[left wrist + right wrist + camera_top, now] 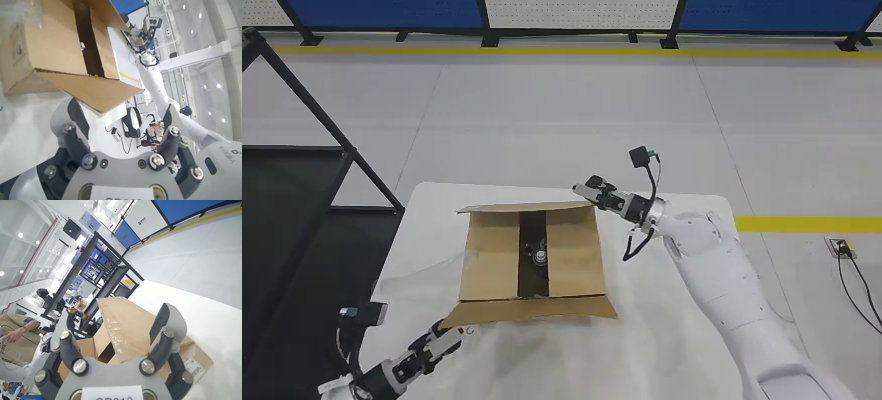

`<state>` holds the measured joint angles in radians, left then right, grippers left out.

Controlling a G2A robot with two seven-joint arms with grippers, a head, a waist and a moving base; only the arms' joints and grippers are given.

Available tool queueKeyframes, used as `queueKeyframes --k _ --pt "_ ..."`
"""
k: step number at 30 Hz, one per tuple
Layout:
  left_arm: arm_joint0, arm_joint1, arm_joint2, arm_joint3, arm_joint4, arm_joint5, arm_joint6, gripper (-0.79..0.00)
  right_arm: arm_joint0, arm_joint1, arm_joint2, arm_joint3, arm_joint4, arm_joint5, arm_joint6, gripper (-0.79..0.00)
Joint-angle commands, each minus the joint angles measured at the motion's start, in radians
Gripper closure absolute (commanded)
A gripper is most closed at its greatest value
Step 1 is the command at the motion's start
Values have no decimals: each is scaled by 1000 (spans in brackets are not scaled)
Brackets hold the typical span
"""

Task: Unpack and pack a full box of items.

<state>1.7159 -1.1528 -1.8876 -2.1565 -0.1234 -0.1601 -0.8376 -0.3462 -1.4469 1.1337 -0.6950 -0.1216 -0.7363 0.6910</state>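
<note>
Cardboard flap [90,89] — inside wide-open L pincer [121,103]

white table [642,335], black metal rack [287,180] beside it, yellow floor line [542,50]

Box label: a shipping label [194,366] is stuck on one side of the box [122,321]; its print is too small to be read.
Box print: side print [17,45] is seen on another face of the box, not legible.
Left sticker: a white sticker [121,194] is fixed to the base of the left gripper [122,104]; its characters are cut off.
Right sticker: a second sticker [112,393] is fixed to the base of the right gripper [116,309]; its characters are likewise cut off.
Panel: a logo [148,221] with lettering is carried on a white panel [157,209], at 12 o'clock from the table [672,340].
Floor marking: a yellow line [807,224] is painted at 3 o'clock from the table.
</note>
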Motion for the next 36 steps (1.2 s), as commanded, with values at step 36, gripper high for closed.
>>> queueKeyframes --k 36 --pt "-331 -4 312 84 350 247 373 -785 10 11 -45 -189 122 525 250 -785"
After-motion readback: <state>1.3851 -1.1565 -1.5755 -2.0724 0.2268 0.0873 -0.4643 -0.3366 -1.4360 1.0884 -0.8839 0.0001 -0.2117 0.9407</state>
